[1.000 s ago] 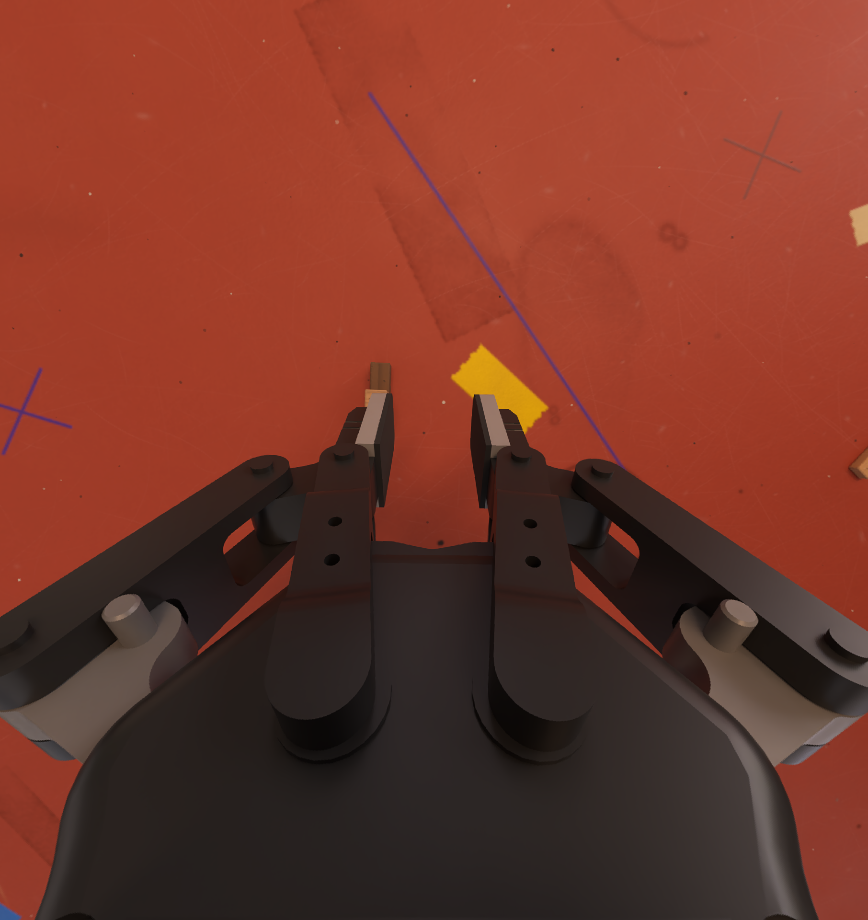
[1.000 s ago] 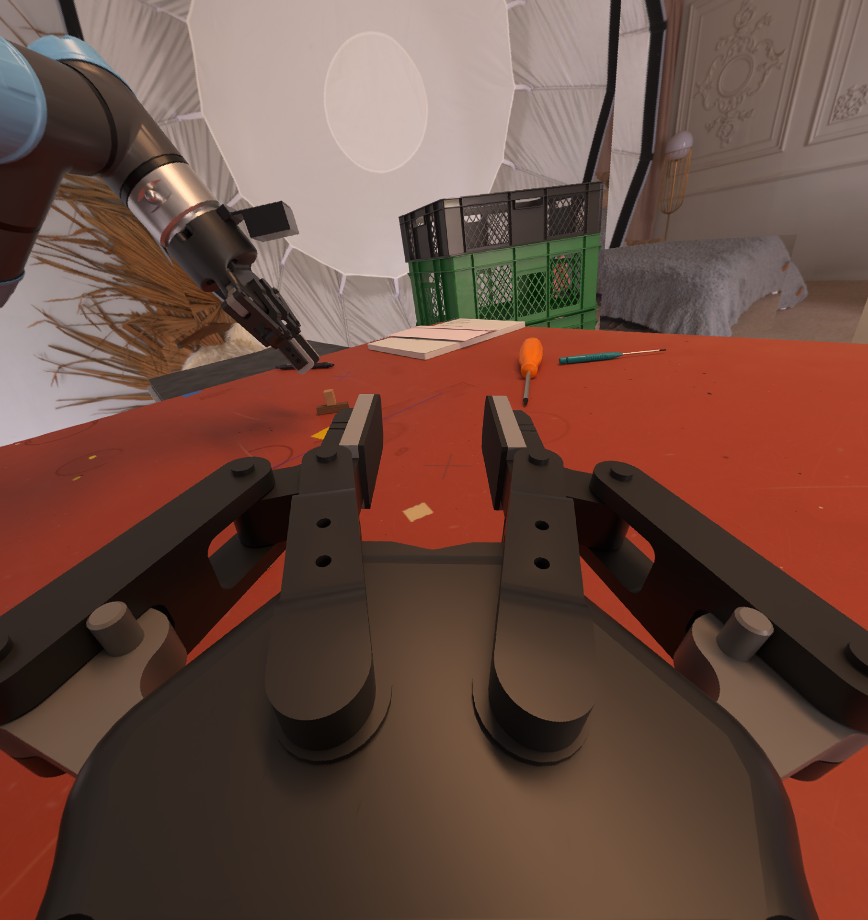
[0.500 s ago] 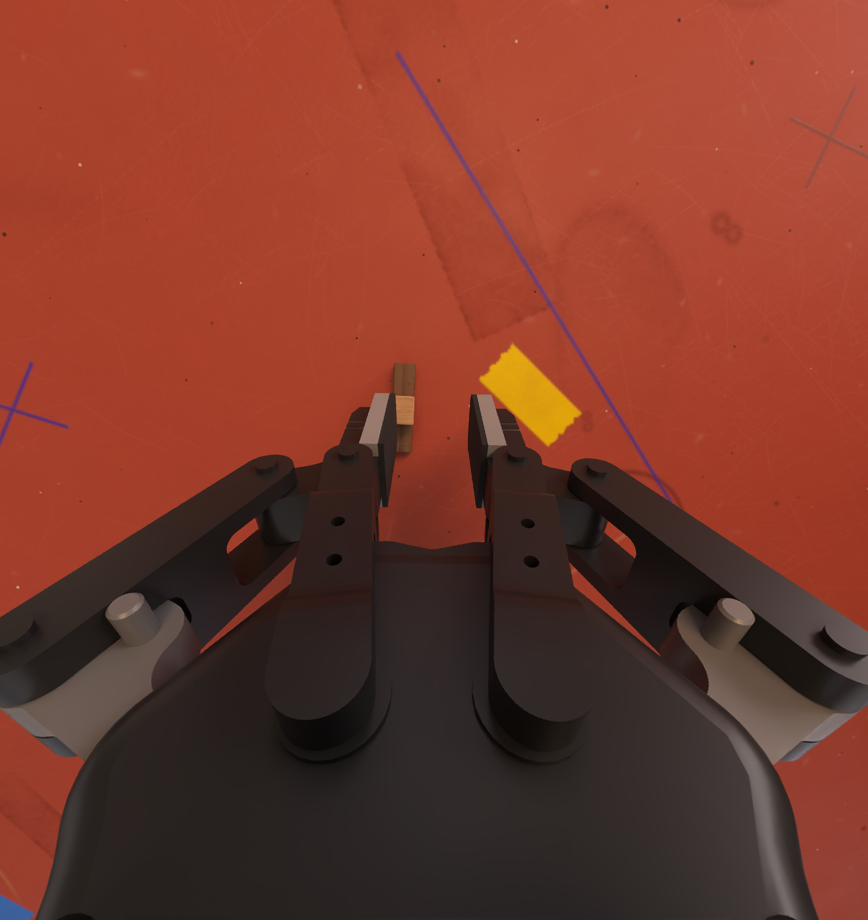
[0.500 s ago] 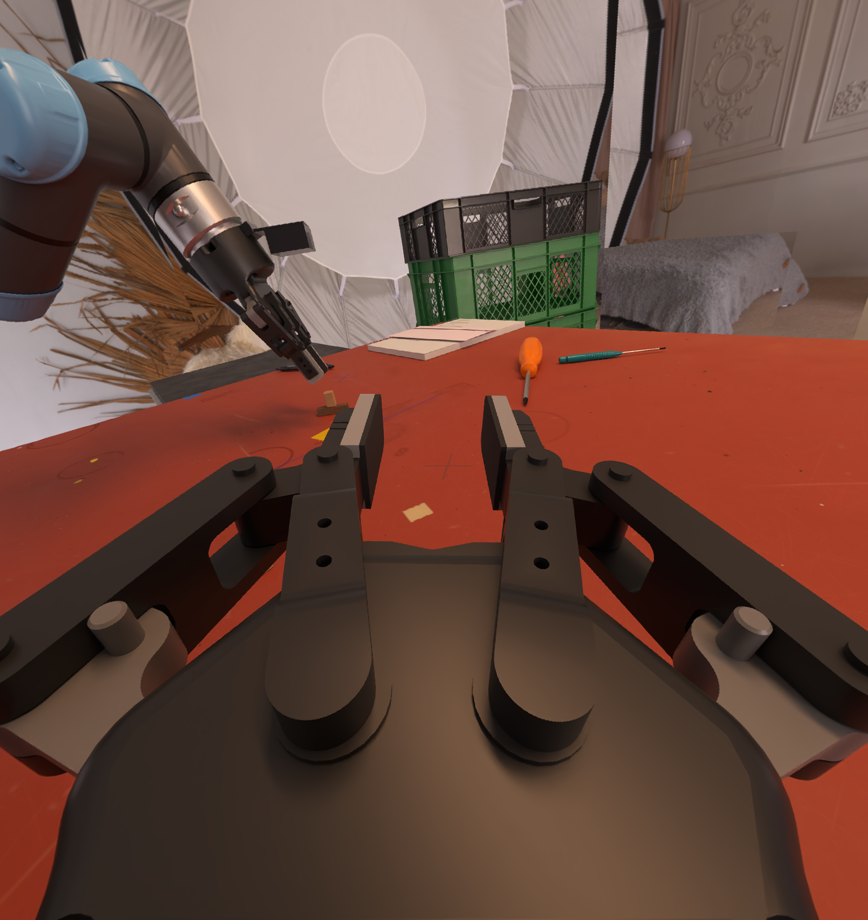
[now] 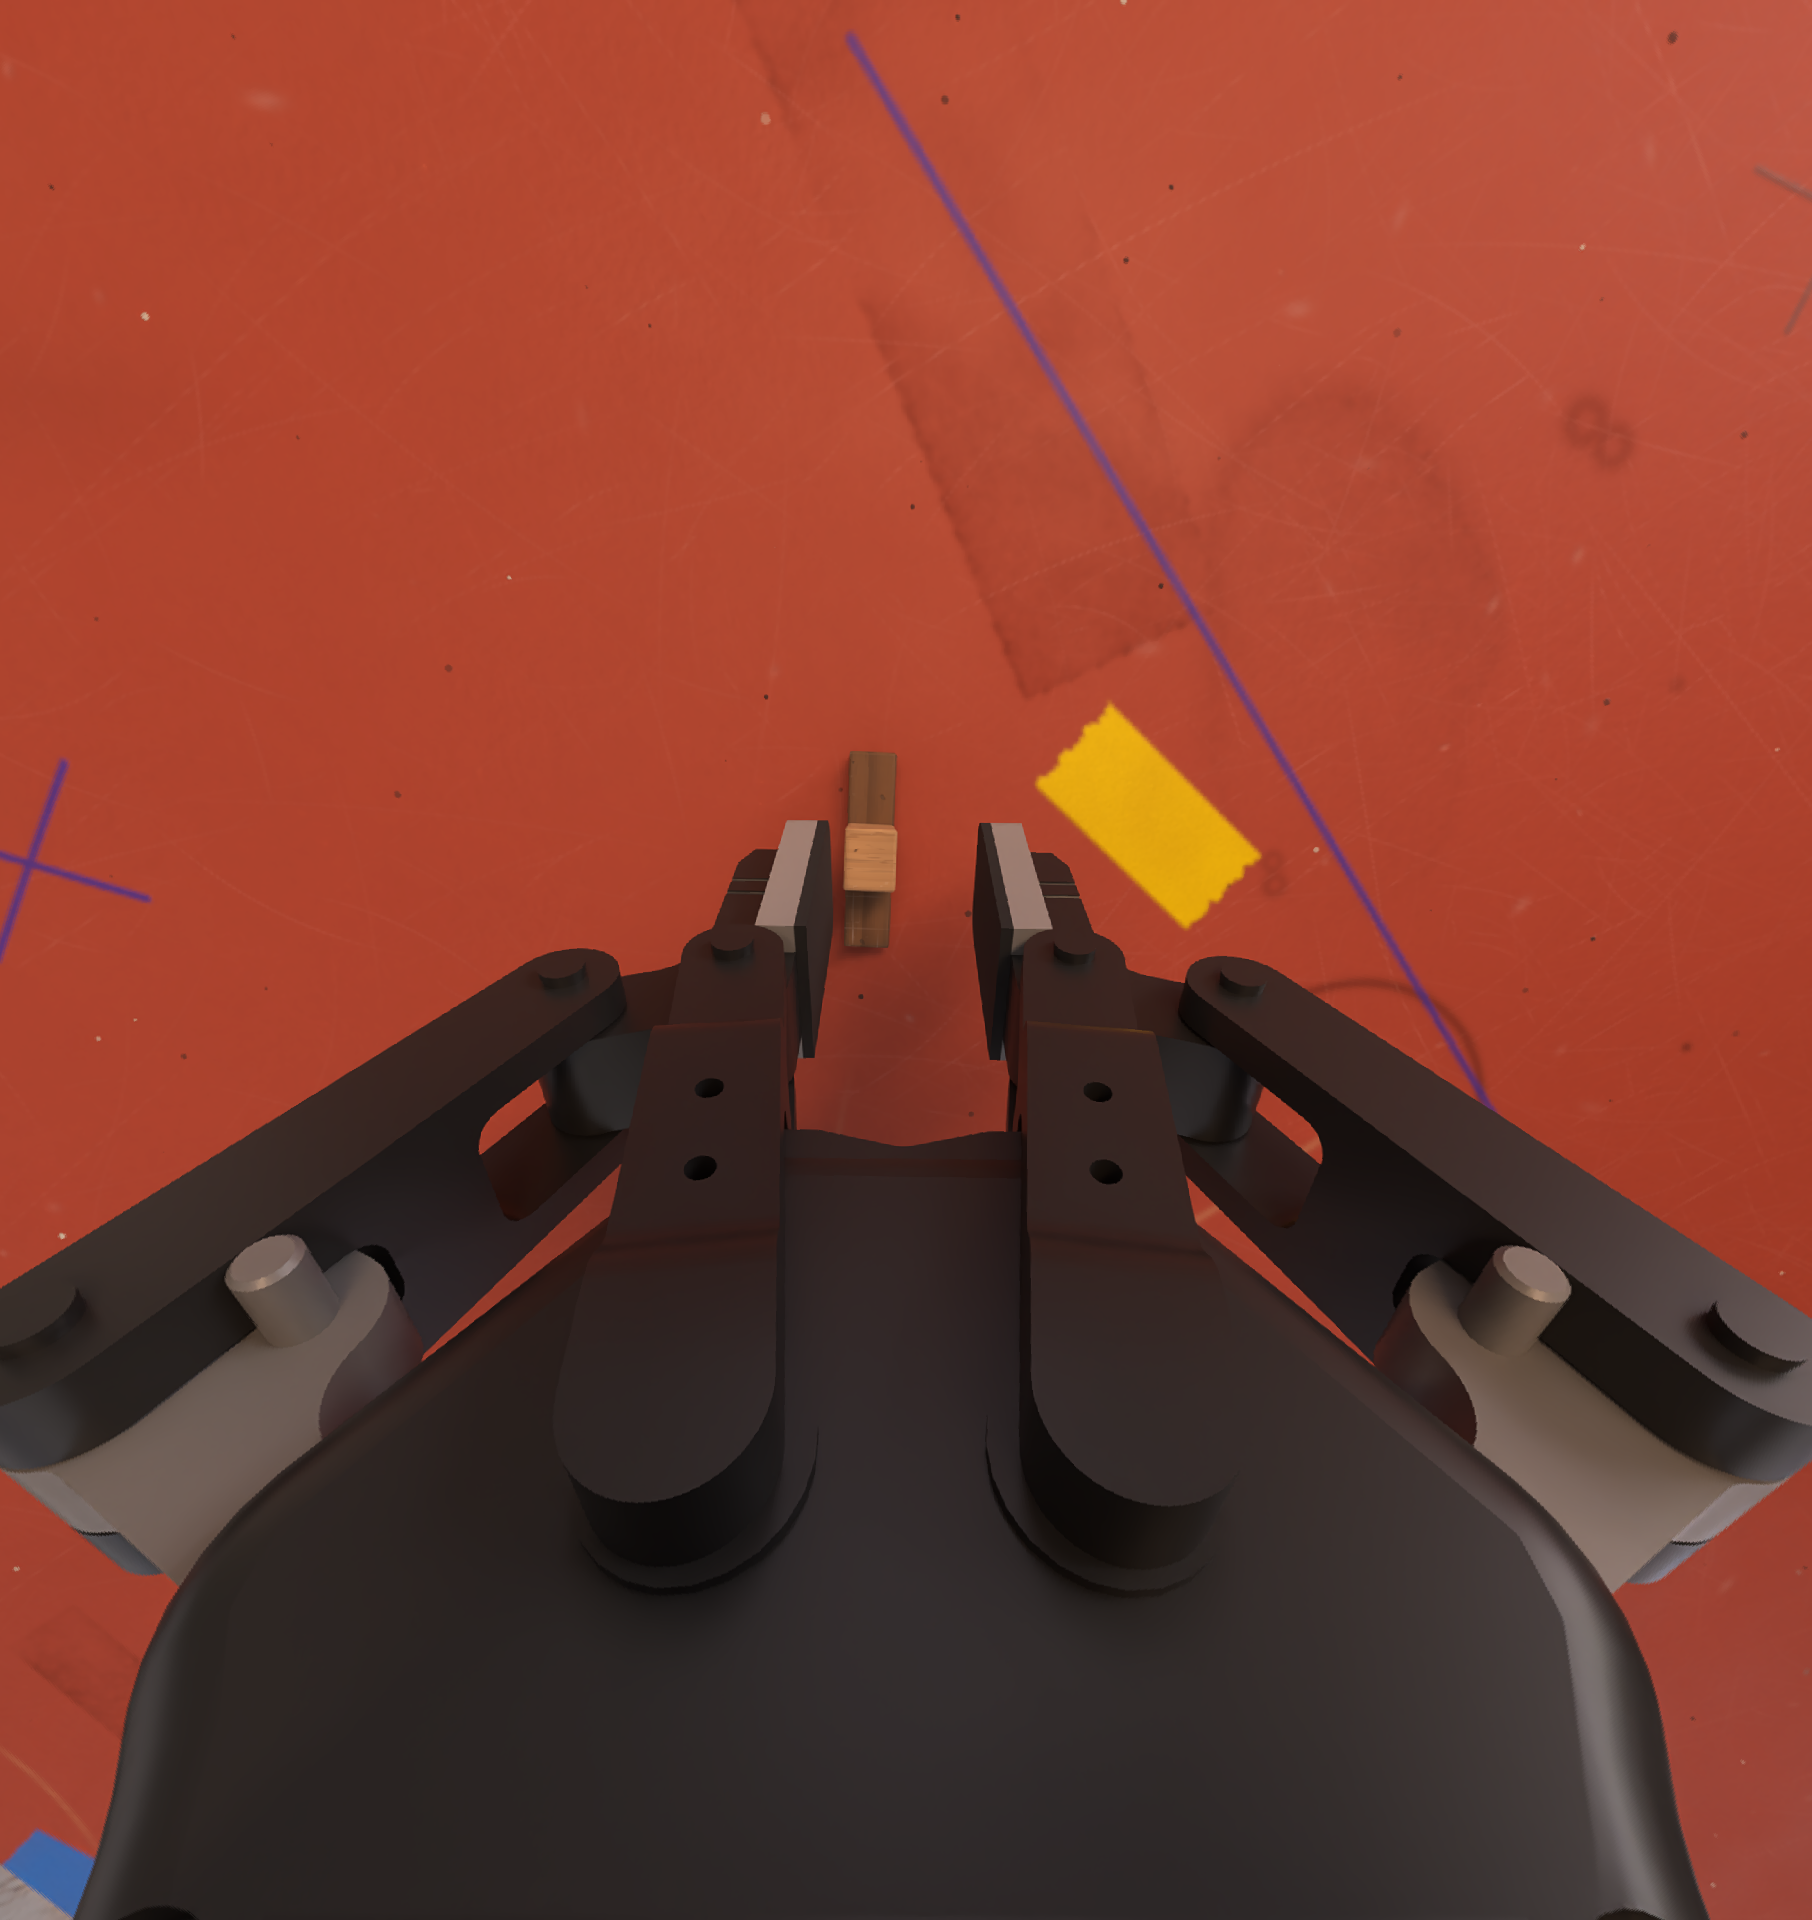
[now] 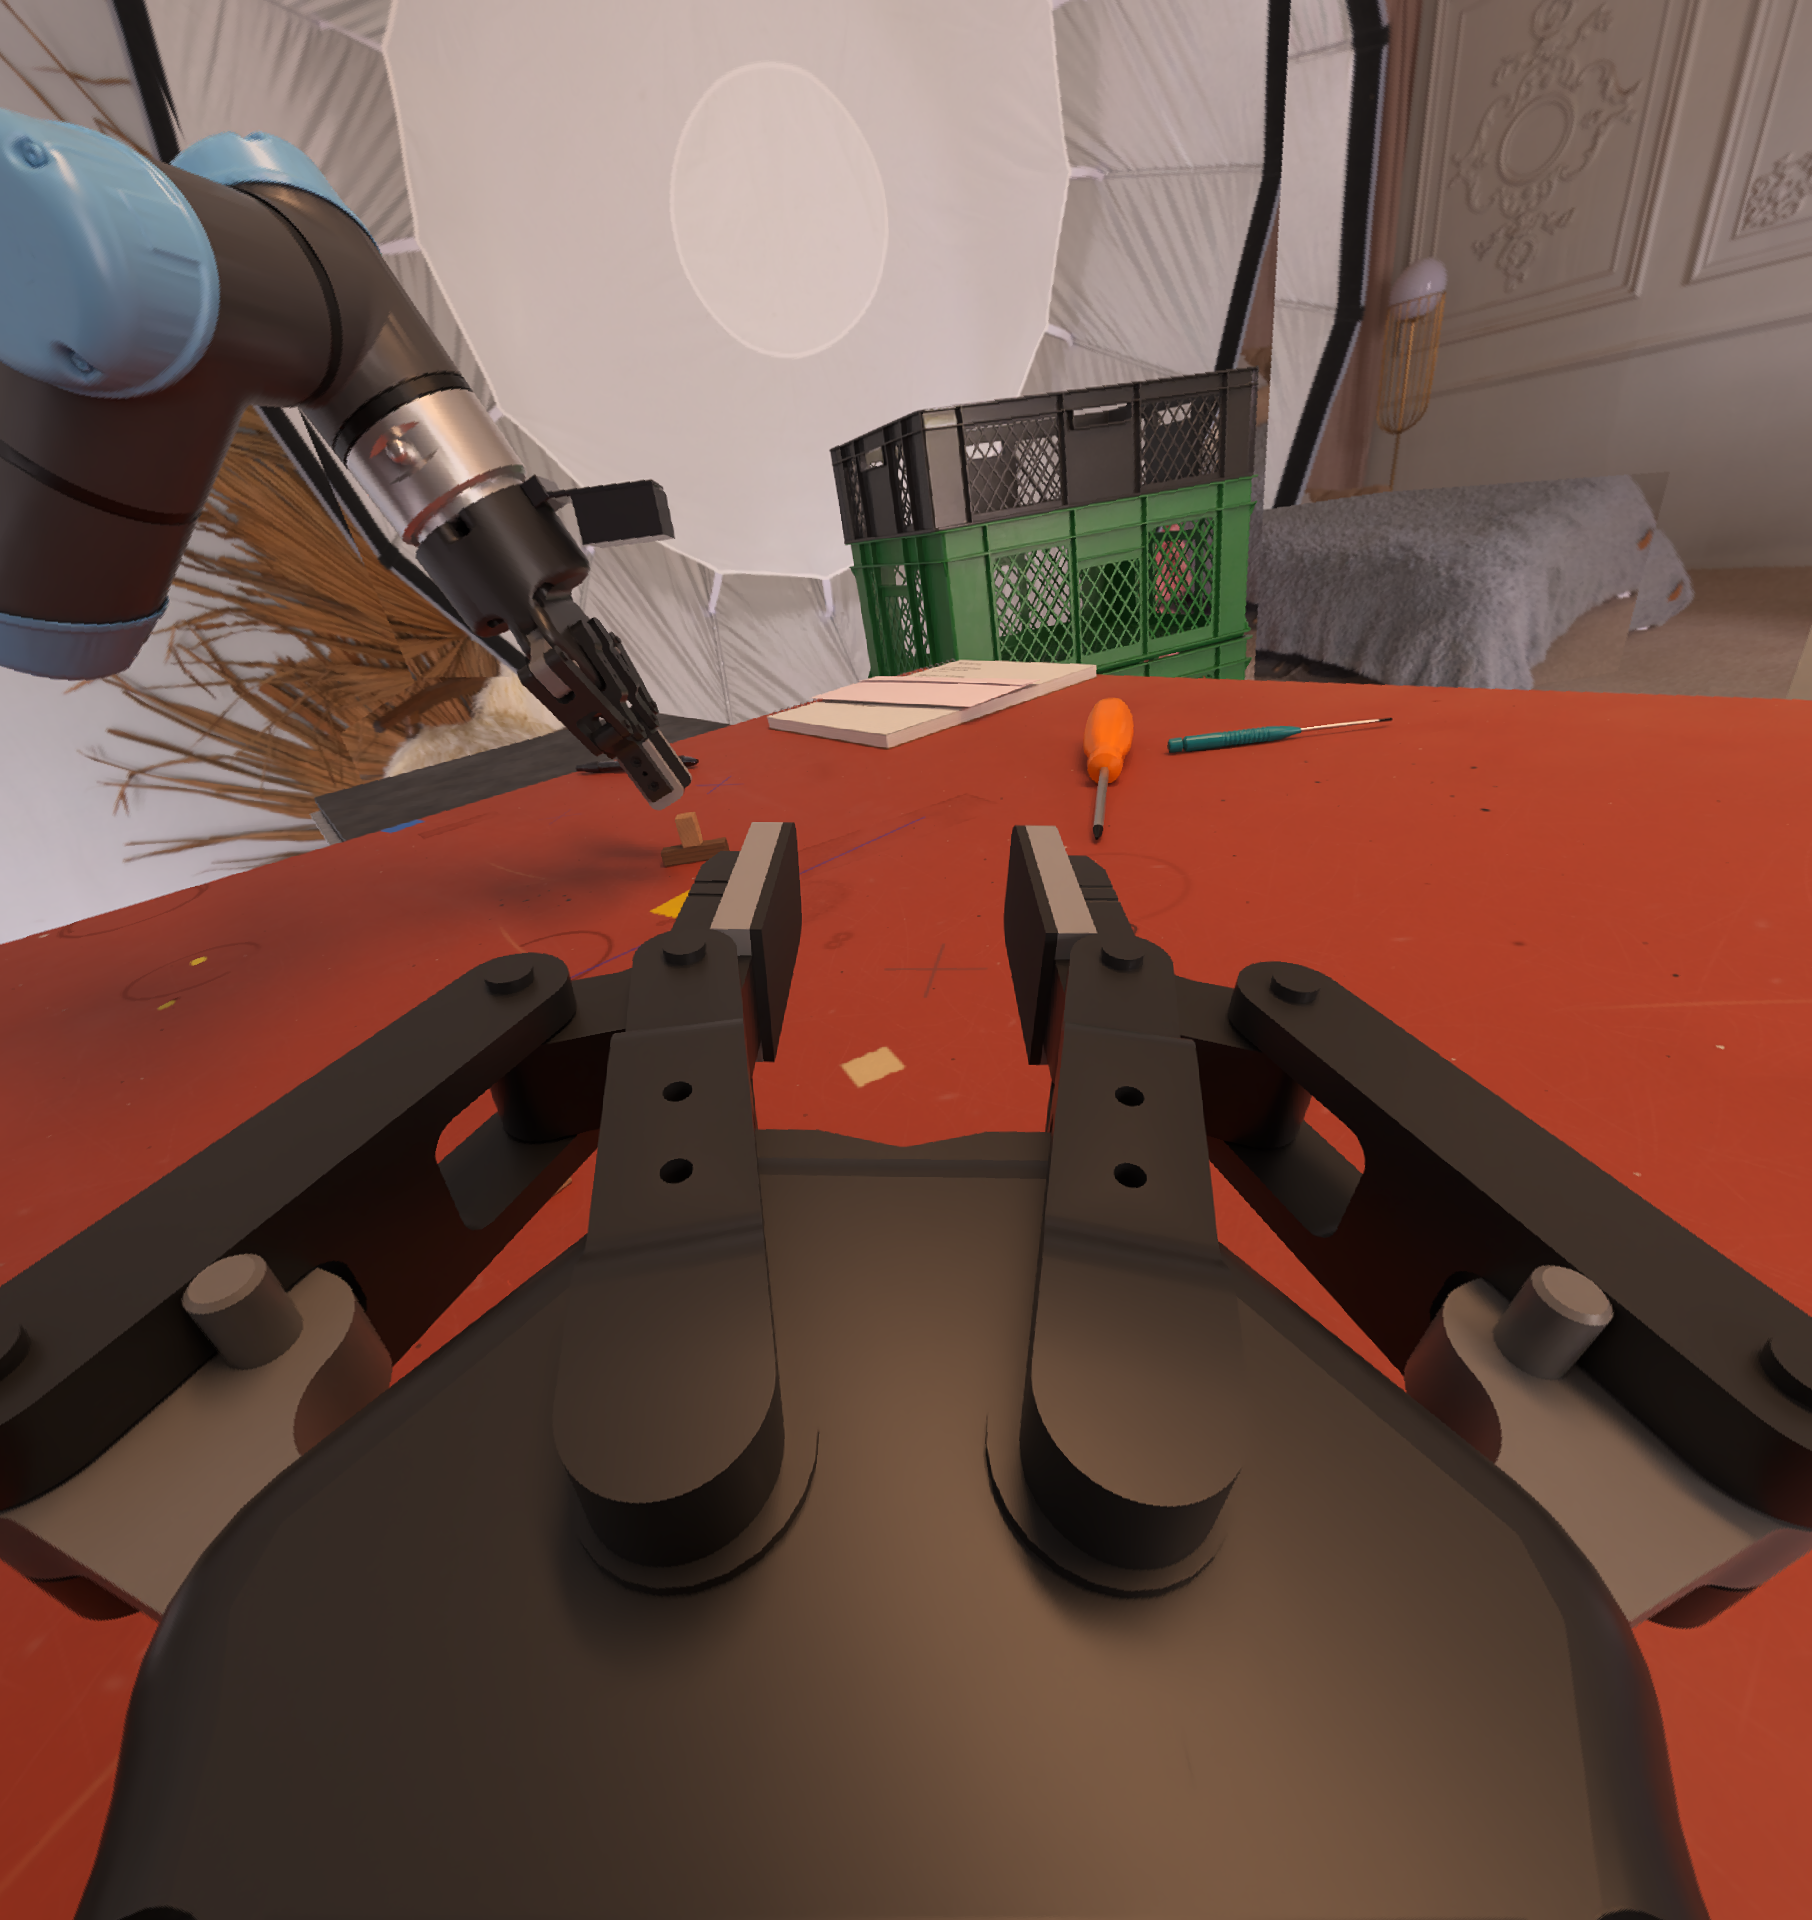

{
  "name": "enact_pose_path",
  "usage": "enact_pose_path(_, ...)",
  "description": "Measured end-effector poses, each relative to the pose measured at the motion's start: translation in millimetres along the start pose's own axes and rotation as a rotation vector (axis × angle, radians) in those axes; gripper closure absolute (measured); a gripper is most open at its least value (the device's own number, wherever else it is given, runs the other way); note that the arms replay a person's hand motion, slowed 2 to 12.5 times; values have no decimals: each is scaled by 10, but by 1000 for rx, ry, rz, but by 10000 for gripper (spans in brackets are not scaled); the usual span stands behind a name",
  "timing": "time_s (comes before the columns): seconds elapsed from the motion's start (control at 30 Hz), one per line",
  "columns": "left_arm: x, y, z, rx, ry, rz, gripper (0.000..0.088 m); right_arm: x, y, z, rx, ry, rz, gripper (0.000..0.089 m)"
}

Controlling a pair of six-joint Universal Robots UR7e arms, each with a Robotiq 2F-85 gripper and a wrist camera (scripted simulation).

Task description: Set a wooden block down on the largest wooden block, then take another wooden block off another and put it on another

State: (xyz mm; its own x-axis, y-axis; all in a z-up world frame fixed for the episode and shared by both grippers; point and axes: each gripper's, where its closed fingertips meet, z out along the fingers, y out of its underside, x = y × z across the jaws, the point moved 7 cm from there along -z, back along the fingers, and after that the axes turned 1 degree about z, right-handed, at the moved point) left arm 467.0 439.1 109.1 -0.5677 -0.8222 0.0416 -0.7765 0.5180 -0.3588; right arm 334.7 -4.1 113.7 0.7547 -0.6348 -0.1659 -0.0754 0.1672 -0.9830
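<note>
Left wrist view had my left end effector (image 5: 891,914) spread wide above the desk (image 5: 466,416), with the small light block (image 5: 870,858) sitting on the dark flat block (image 5: 870,800) just below, nearer its left finger. I judged I was on the take-off step, needing to centre, descend and close on the light block only. My right end effector (image 6: 902,914) hung spread and empty, well apart.
</note>
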Motion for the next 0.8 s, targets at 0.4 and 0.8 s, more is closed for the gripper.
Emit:
enact_pose_path(0.4, -43, 1, 65, -23, -4, 11, 647, 2, 1, 1, -1, 1, 2, 533)
enact_pose_path(0.8, -60, 5, 135, -36, 8, 15, 687, 3, -1, -1, 2, 3, 1, 534)
